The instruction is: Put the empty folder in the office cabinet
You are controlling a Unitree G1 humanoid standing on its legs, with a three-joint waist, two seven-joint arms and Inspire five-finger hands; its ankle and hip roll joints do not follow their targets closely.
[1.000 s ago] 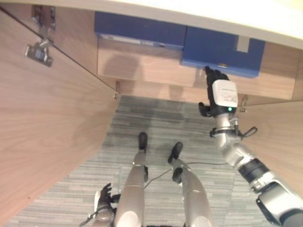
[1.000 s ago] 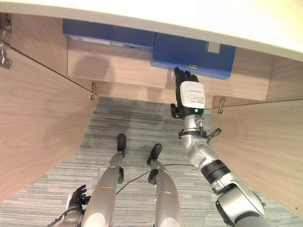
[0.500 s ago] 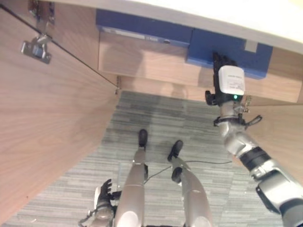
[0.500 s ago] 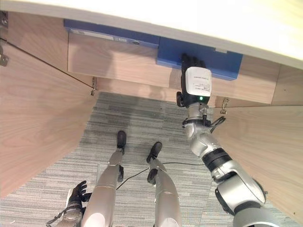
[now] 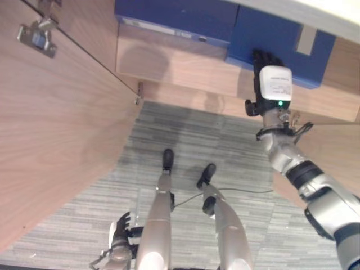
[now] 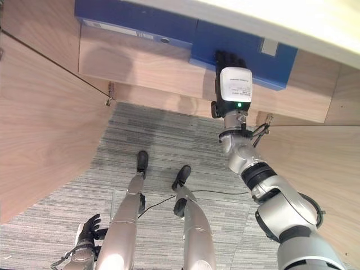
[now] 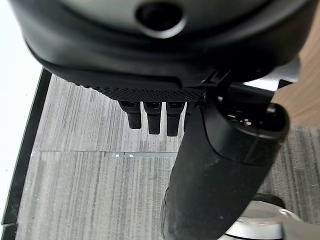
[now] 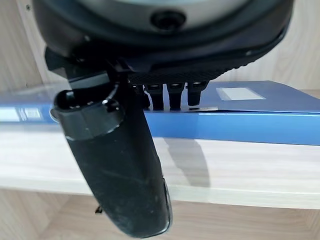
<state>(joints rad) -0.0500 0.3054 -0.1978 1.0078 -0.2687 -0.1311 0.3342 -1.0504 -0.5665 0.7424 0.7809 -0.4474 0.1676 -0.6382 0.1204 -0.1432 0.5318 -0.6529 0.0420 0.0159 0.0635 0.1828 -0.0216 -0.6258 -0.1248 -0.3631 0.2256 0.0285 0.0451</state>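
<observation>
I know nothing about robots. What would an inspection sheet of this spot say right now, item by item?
Surface: wooden cabinet shelf, bare at its front.
Job's things: blue folder lying flat on the shelf, beside a second blue folder.
Clutter: nothing seen.
Hands: right hand reaches to the blue folder's front edge, fingers straight; left hand hangs low over the carpet, fingers relaxed.
Cables: a thin black one across the carpet between the legs, small ones at the right wrist.
Surroundings: open cabinet door on the left, grey striped carpet below.
</observation>
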